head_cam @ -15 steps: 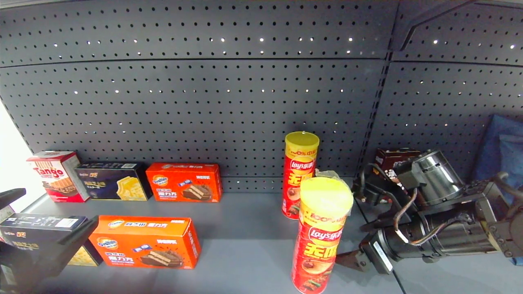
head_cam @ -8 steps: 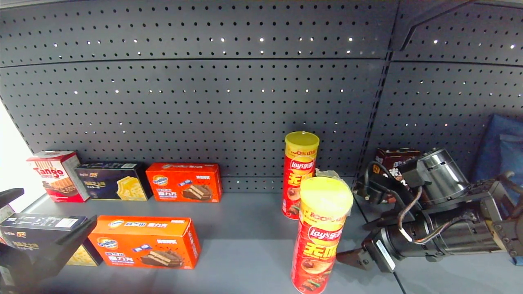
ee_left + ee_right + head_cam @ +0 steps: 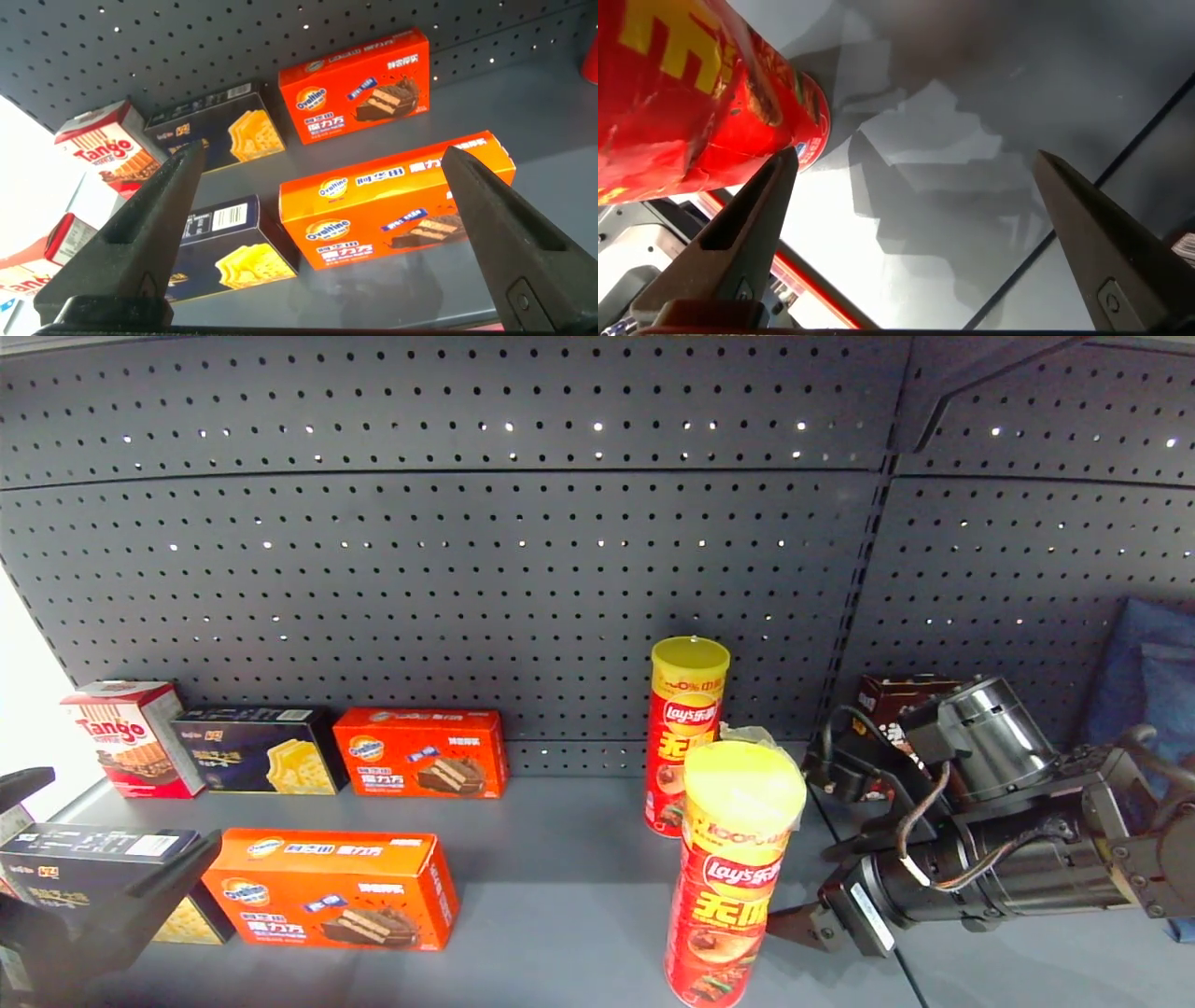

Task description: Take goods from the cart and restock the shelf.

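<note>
Two chip cans: both standing upright on the grey shelf [image 3: 560,859], one behind the other, right of the middle.
Front can [image 3: 738,873]: near the shelf's front edge; a tall tube with a flat yellow lid, a yellow band under it, a red body with big yellow lettering and a food picture near the base.
Rear can [image 3: 688,733]: same look, back by the pegboard wall, well apart from my tools.
Right tool [image 3: 915,243]: fingers spread wide, gripping nothing, low at the front can's right side. One fingertip is just beside the can's lower body; I cannot tell whether it touches.
Front can up close [image 3: 682,103]: red wall and round bottom rim right next to that finger.
Left tool [image 3: 318,233]: fingers wide apart and holding nothing, hovering at the shelf's left end over the boxes.
Boxes, front row: a dark box [image 3: 93,854] and an orange box [image 3: 331,887] lying side by side.
Boxes, back row: a red-and-white wafer box [image 3: 131,737], a dark box with a yellow picture [image 3: 257,751] and a second orange box [image 3: 420,751].
Behind my right arm: a dark brown pack [image 3: 896,695] against the back wall.
</note>
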Controlling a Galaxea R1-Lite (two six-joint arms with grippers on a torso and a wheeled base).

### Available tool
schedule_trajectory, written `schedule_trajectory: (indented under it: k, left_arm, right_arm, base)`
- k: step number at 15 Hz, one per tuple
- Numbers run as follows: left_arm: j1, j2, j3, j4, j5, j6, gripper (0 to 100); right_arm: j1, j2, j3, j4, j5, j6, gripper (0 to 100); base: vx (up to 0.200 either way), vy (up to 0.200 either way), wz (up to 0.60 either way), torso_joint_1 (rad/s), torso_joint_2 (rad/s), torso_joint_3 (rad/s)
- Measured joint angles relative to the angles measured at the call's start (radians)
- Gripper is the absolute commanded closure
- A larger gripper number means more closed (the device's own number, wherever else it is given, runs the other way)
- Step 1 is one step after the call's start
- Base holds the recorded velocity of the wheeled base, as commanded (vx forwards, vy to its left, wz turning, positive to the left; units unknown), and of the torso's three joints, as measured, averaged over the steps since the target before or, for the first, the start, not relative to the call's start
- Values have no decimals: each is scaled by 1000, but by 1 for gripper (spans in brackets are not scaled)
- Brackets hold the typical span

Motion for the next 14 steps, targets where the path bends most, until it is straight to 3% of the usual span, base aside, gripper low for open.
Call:
schedule_trajectory:
  k: [9, 14]
  left_arm:
    - [0, -4, 2, 1, 0, -4, 0]
    - [0, -10, 4, 1, 0, -4, 0]
  right_arm:
    - [5, 20, -8, -7, -1, 0, 0]
    - [2, -80, -21, -15, -5, 10, 0]
  base:
    - [0, 0, 0, 0, 0, 0]
    - [0, 0, 0, 0, 0, 0]
